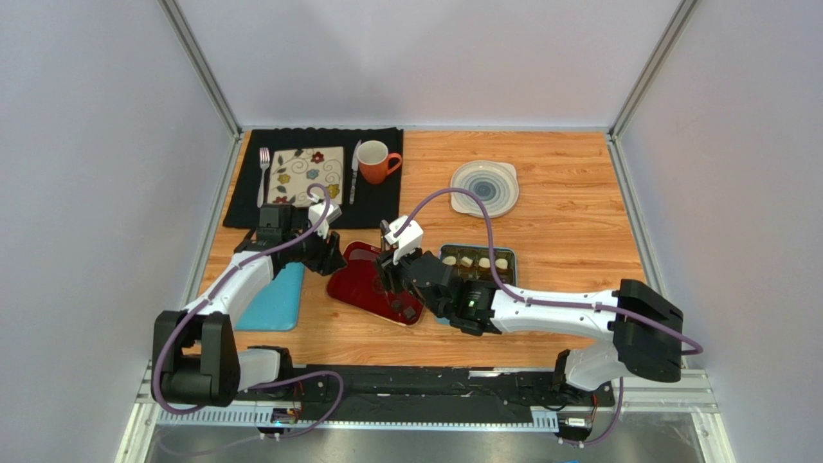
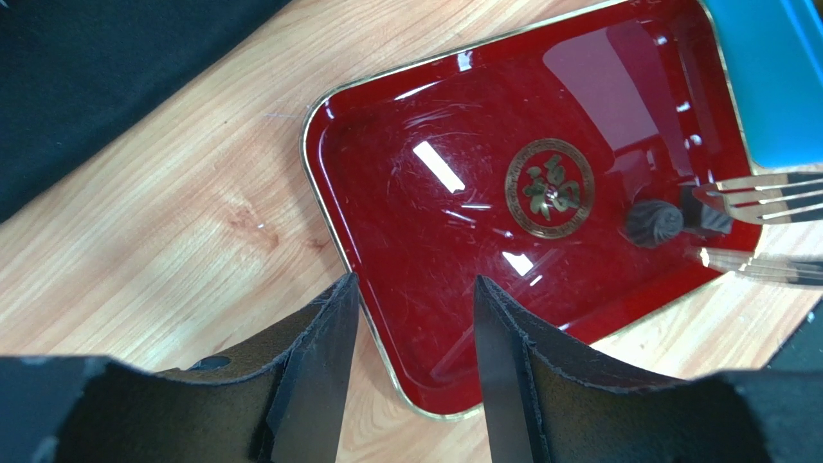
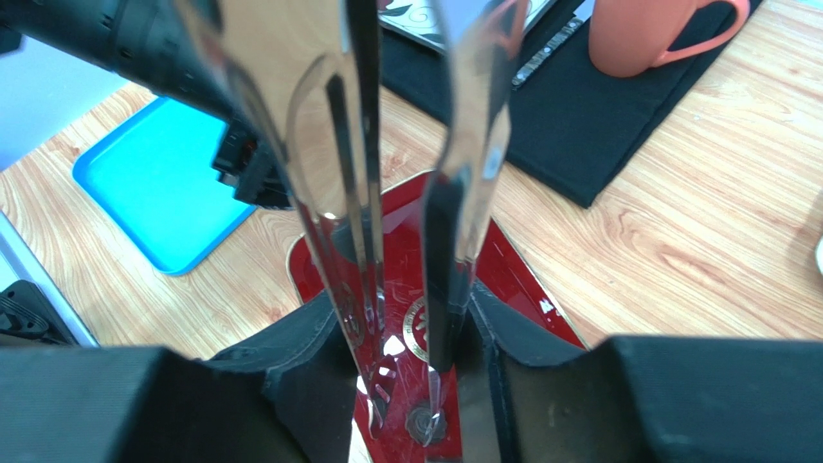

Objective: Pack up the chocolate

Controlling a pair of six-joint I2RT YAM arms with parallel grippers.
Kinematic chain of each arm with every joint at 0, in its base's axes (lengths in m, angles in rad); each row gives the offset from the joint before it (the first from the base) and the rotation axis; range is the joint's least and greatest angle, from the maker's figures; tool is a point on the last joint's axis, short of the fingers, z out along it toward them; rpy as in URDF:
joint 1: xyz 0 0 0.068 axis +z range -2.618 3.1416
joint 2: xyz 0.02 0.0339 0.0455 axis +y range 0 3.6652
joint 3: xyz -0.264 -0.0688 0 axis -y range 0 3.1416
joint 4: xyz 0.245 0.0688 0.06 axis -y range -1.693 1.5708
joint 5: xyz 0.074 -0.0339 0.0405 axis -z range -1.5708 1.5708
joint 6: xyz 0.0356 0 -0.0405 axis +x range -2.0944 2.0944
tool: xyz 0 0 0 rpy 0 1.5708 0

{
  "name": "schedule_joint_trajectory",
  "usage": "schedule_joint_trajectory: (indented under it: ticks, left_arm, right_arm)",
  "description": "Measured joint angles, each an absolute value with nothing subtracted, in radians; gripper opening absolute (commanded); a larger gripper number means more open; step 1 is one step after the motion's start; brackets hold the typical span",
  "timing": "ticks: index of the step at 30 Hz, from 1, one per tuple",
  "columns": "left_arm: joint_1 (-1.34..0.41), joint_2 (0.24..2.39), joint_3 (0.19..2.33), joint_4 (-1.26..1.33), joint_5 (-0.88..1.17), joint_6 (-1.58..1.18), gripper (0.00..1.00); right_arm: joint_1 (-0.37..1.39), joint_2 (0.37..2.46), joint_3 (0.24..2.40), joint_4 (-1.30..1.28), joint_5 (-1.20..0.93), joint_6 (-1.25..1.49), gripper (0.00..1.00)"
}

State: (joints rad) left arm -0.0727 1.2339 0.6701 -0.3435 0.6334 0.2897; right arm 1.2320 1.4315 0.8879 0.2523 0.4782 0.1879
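Note:
A dark round chocolate (image 2: 654, 222) lies on the red lacquer tray (image 2: 406, 183), with a second dark piece (image 2: 712, 218) beside it. My right gripper (image 3: 411, 328) is shut on metal tongs (image 3: 338, 145). The tong tips (image 2: 768, 193) hang over the tray. The teal box (image 1: 510, 256) right of the tray holds several cream chocolates (image 1: 476, 260). At the tray's far left corner my left gripper (image 2: 415, 309) is open, its jaws either side of the gold rim with nothing gripped.
A teal lid (image 1: 275, 299) lies left of the tray. At the back left a black placemat (image 1: 319, 145) carries a patterned plate (image 1: 304, 177), a fork (image 1: 263, 174), a knife (image 1: 354, 172) and an orange mug (image 1: 377, 162). A white plate (image 1: 485, 185) with blue rings sits back right.

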Motion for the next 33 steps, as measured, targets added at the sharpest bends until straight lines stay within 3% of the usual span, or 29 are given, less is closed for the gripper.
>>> schedule_joint_trajectory:
  ticks: [33]
  left_arm:
    - [-0.103, 1.250, 0.490, -0.221, 0.608, 0.328, 0.53]
  right_arm:
    - [1.233, 1.508, 0.831, 0.329, 0.493, 0.210, 0.42]
